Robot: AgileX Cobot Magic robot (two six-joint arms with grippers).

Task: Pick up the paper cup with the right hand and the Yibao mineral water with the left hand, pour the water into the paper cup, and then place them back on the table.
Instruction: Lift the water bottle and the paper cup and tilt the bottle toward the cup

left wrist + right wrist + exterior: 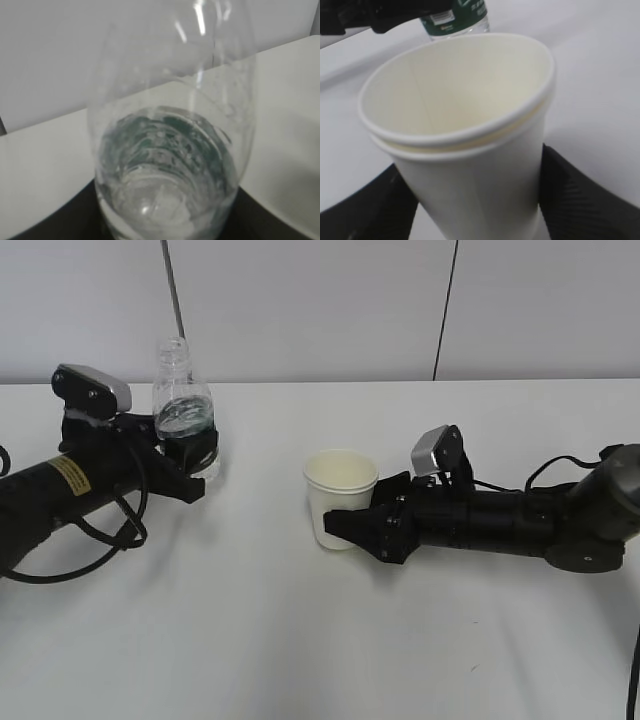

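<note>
Held a little above the desk, the Yibao mineral water sits far left, between the jaws of the left end effector, which look closed on its lower body. The paper cup stands upright near the middle, well to the bottle's right, with the right end effector around it; whether that one grips or merely brackets the cup I cannot tell. Both arms lie low, reaching inward almost level with the desk.

You see a cream-white paper cup on a plain white table. The clear bottle at far left wears a dark green label with white lettering. Both arms are black; the left arm carries a yellow sticker.
</note>
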